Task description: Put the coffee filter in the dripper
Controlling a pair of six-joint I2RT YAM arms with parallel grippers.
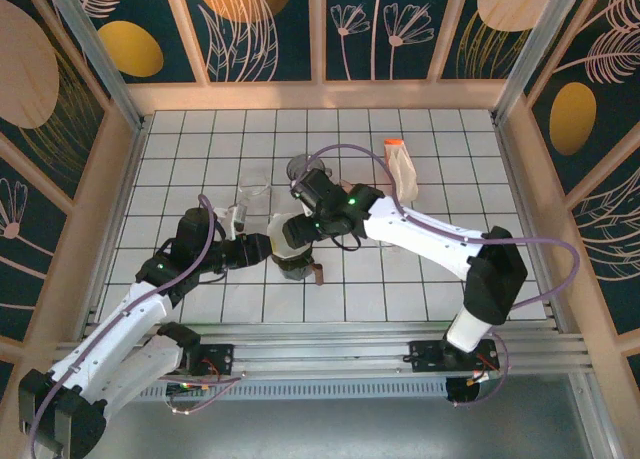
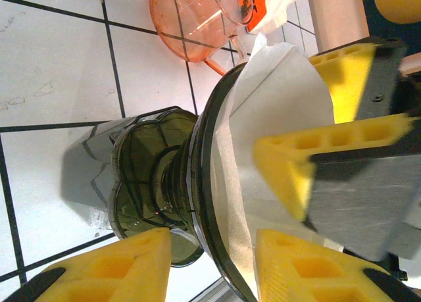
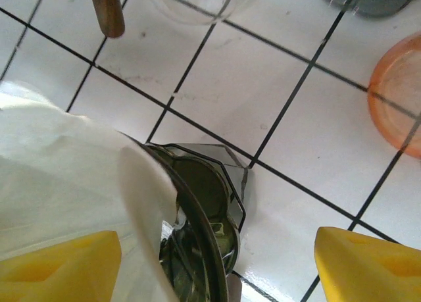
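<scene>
While both arms crowd the middle of the overhead frame, the paper filter (image 2: 276, 85) sits inside the dark glass dripper (image 2: 154, 183), its edge poking past the rim. The dripper sits over a dark glass server on the white tiled table (image 1: 420, 289). At the bottom of its own cam, the left gripper (image 2: 212, 239) is part open around the dripper's rim, one finger outside, the other on the paper side. Over it the right gripper (image 3: 217, 239) gapes wide w/ nothing clamped, one finger just beside the filter. An orange cup (image 2: 187, 19) lies upper centre, near but apart. A brown handle (image 3: 107, 11) shows top left of the right cam.
</scene>
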